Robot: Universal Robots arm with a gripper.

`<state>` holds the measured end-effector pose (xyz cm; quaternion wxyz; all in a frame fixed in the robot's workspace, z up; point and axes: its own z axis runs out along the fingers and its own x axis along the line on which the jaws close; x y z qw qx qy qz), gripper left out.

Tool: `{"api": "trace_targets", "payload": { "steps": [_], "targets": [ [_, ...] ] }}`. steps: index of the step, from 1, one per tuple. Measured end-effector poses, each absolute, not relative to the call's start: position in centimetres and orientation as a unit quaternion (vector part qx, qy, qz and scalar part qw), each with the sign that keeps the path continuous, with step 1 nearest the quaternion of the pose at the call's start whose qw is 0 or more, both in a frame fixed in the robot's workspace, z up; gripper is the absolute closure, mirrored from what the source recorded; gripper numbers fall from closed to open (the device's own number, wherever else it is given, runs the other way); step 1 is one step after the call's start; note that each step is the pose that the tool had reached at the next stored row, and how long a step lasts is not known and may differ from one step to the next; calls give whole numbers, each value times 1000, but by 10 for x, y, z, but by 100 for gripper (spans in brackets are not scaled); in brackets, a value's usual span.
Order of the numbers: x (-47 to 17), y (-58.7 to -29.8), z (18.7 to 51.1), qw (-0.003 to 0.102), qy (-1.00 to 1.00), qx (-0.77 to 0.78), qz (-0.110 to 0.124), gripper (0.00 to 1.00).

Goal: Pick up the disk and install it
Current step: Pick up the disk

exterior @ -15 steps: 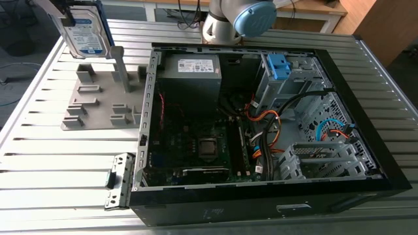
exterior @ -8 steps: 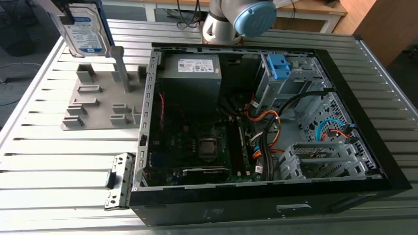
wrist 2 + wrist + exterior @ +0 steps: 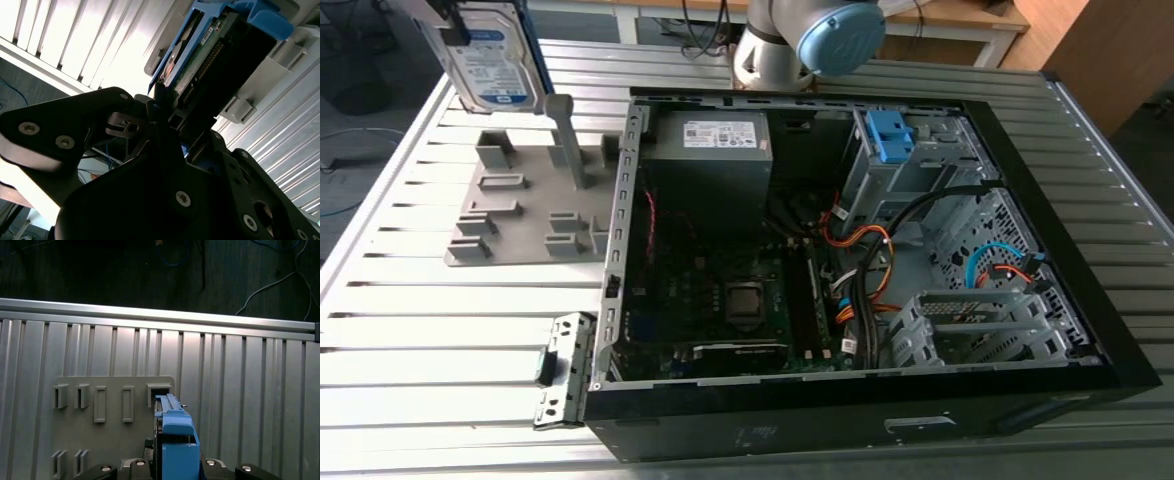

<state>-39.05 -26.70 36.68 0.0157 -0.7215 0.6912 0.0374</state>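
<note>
The disk (image 3: 491,60) is held upright in the air, clear of the grey slotted holder (image 3: 520,215) on the ribbed metal table (image 3: 414,340), at the exterior view's left of the open computer case (image 3: 761,425). In the second wrist view the gripper (image 3: 175,125) is seen pinching one end of the disk (image 3: 220,55), a jaw pressed on each flat face. In the first wrist view the blue carrier edge (image 3: 175,435) is seen between the jaws.

Flat silver hard drive (image 3: 487,55): white-and-blue label, black print, blue plastic frame. At its five o'clock, slotted grey plastic plate (image 3: 520,225) on a silver ribbed metal table (image 3: 427,340).
</note>
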Motion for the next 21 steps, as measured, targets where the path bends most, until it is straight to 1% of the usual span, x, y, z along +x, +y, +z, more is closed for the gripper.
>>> {"api": "trace_targets", "payload": {
  "steps": [21],
  "targets": [
    [-390, -267, 381, 16, 691, -721, 37, 64]
  ]
}}
